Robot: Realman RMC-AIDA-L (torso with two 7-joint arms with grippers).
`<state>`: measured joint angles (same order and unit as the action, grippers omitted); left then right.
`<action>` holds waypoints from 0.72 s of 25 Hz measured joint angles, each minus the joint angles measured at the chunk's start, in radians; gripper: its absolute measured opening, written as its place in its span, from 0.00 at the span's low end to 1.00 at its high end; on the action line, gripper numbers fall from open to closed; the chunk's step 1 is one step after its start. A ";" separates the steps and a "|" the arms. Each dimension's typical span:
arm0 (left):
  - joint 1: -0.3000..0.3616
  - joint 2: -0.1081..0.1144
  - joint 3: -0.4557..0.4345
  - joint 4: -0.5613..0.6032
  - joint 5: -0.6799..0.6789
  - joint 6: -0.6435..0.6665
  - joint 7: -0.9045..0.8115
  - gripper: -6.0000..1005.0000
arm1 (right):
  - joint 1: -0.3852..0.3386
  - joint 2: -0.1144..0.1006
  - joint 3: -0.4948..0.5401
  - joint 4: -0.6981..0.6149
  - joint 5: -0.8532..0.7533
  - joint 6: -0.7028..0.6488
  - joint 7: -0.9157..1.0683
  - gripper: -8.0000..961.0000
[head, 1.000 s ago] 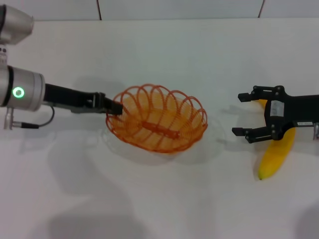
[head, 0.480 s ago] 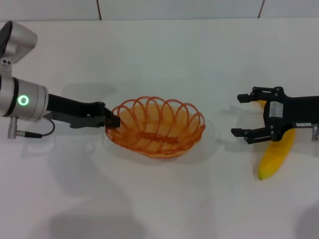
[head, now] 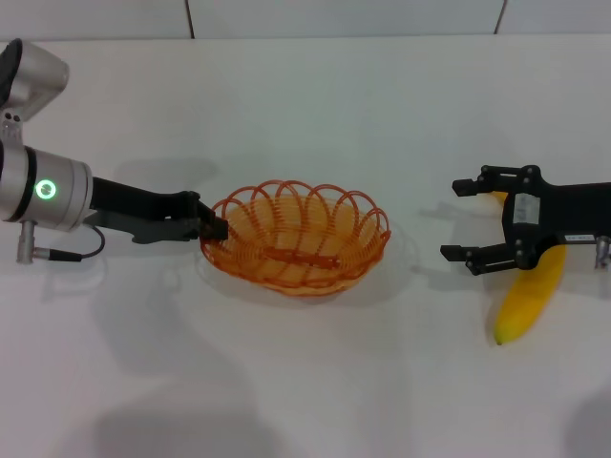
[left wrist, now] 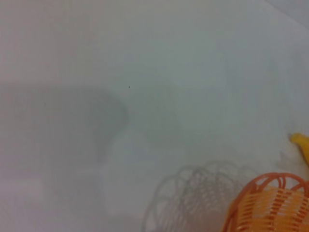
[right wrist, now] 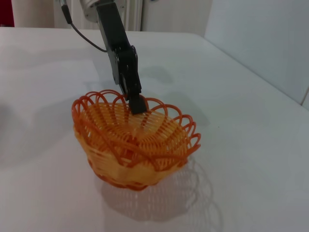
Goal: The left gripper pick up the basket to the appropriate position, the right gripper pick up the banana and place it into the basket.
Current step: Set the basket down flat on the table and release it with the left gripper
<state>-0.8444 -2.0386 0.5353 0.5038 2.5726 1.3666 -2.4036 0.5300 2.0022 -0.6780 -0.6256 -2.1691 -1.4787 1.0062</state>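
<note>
— What lay nearest on the desk (head: 315, 382)?
— The banana (head: 528, 293), at the right. The right gripper (head: 460, 221) hovered over its far half, fingers spread wide.
— And farther back?
— The basket (head: 298, 239) sat mid-desk (well apart from the banana). The left gripper (head: 212, 230) had its fingers clamped on the basket's left rim.

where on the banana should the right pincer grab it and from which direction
Probably around its thick middle, coming straight down from above. The banana lies flat on the white table, so its two long sides are free for the open fingers to straddle. The right pincer already hangs over its upper half, beside the basket.
</note>
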 joint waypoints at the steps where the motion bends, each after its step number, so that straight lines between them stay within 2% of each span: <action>1: 0.000 0.000 0.000 0.000 -0.001 0.000 0.001 0.13 | 0.000 0.000 0.000 0.000 0.000 0.000 0.000 0.92; 18: -0.008 0.001 -0.012 -0.027 -0.013 0.003 -0.004 0.16 | 0.000 0.000 0.000 0.000 0.000 0.000 0.000 0.92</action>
<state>-0.8529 -2.0381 0.5238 0.4771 2.5600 1.3694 -2.4078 0.5303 2.0018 -0.6780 -0.6259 -2.1691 -1.4787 1.0058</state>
